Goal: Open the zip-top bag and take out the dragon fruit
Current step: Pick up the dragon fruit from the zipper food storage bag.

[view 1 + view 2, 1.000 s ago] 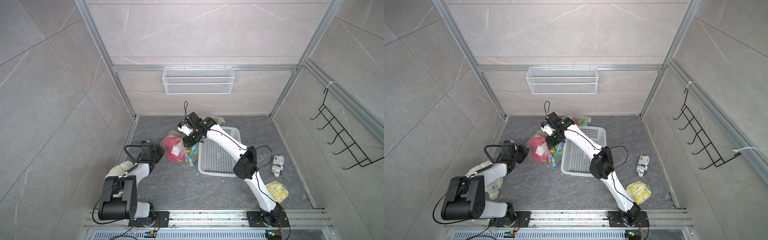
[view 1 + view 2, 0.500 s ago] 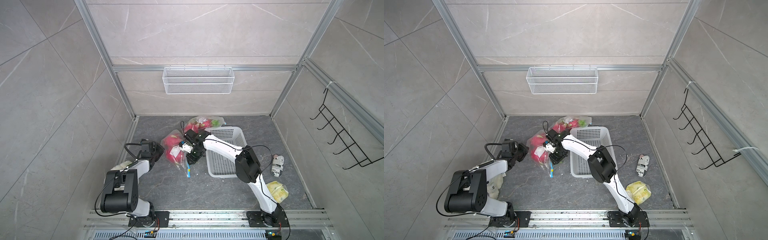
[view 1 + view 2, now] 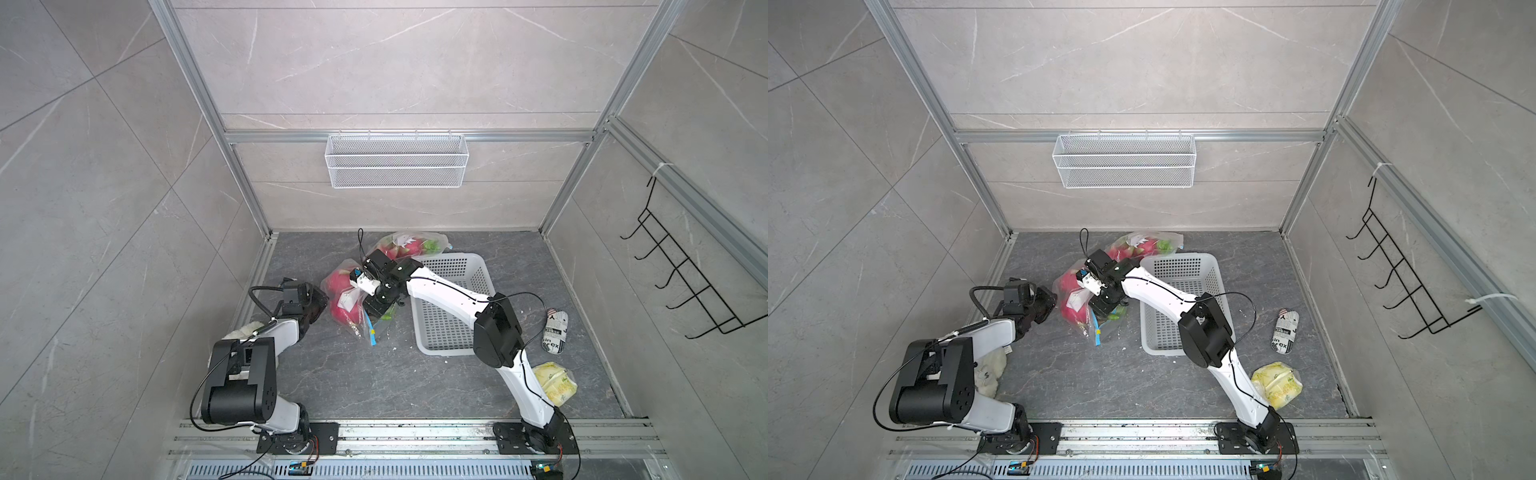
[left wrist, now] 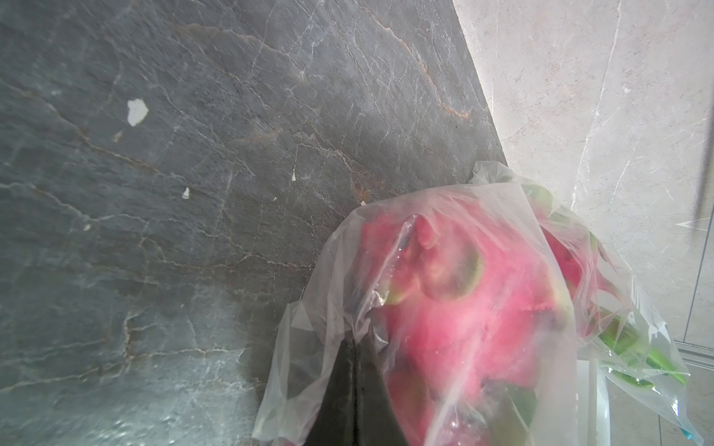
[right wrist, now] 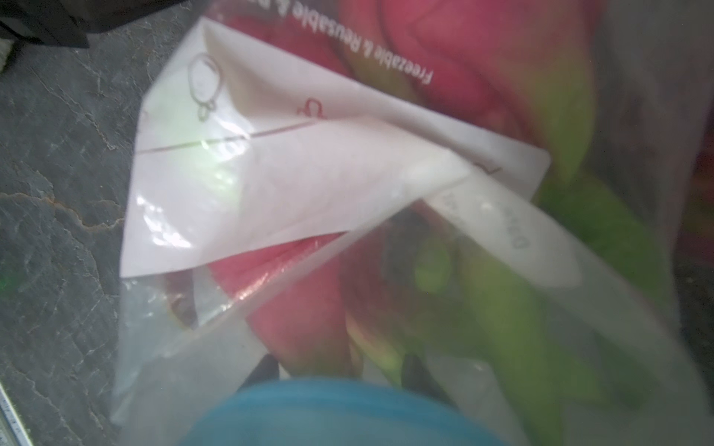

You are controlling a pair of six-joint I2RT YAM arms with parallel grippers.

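A clear zip-top bag [image 3: 349, 301] [image 3: 1075, 301] lies on the dark floor with magenta dragon fruit [image 3: 337, 286] [image 4: 463, 309] inside it. My left gripper [image 3: 321, 301] [image 4: 353, 347] is at the bag's left side, its black fingers pressed together on a fold of the plastic film. My right gripper [image 3: 375, 312] [image 5: 340, 368] points down into the bag's mouth beside the blue zip strip [image 5: 328, 409]. Its two dark fingertips [image 5: 266, 367] stand apart on either side of a pink, green-tipped dragon fruit [image 5: 309, 309].
A white slotted basket [image 3: 453, 266] sits right of the bag, under my right arm. A second clear bag of dragon fruit [image 3: 409, 245] lies by the back wall. A printed pouch [image 3: 555, 332] and a yellow packet [image 3: 557, 382] lie at right. Something white and fluffy [image 3: 990, 374] is by the left arm.
My right gripper swung from behind the bag down to its mouth and its jaws widened. The basket slid to the right. The left gripper kept its hold on the bag.
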